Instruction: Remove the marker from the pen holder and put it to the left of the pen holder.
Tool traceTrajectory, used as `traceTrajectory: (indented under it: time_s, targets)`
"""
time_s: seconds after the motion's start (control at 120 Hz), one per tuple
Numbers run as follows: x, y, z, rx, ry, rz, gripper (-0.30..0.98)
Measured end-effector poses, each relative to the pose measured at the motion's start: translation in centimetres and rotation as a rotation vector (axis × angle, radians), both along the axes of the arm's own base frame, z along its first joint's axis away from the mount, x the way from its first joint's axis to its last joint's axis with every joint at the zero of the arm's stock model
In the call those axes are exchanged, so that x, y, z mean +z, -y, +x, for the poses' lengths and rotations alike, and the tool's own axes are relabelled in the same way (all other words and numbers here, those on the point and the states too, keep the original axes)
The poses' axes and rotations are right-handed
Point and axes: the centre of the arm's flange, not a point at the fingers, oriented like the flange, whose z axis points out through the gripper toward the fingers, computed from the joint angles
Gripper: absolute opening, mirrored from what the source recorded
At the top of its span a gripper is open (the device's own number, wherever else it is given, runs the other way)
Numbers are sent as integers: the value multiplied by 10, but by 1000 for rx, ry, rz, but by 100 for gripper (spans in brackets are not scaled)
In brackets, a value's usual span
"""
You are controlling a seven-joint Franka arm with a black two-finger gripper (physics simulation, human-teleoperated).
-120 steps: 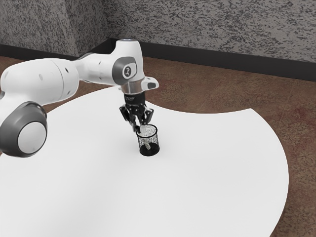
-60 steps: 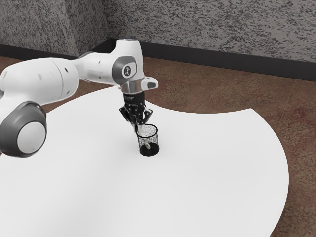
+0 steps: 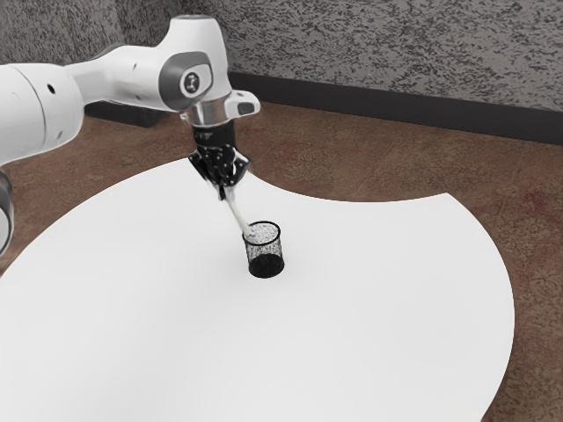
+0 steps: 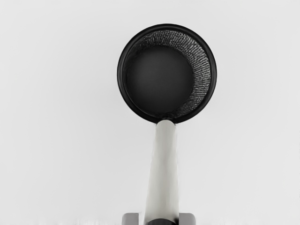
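Marker (image 3: 236, 214) above white table (image 3: 369, 316), brown floor (image 3: 369, 163).

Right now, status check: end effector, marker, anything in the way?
End effector shut on marker. Marker slanted, lower end right at the rim of the pen holder; can't tell if fully clear. Possible snag: that rim.

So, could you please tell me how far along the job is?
Looks done: the marker is gripped in the tool and raised, its lower end by the rim of the pen holder. In hand: bringing it clear, if it isn't already. Left: placing it, aloft, left of the holder.
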Motion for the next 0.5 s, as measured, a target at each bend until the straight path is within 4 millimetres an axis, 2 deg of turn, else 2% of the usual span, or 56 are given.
traceTrajectory:
  time_s: [0.133,0.25,0.367,0.5]
  targets:
    - [29,-4,-7,5,51,19,-10]
    - [36,-23,-6,35,74,43,-10]
    - [21,-39,3,63,84,73,-10]
    - [-13,-58,15,102,115,105,-10]
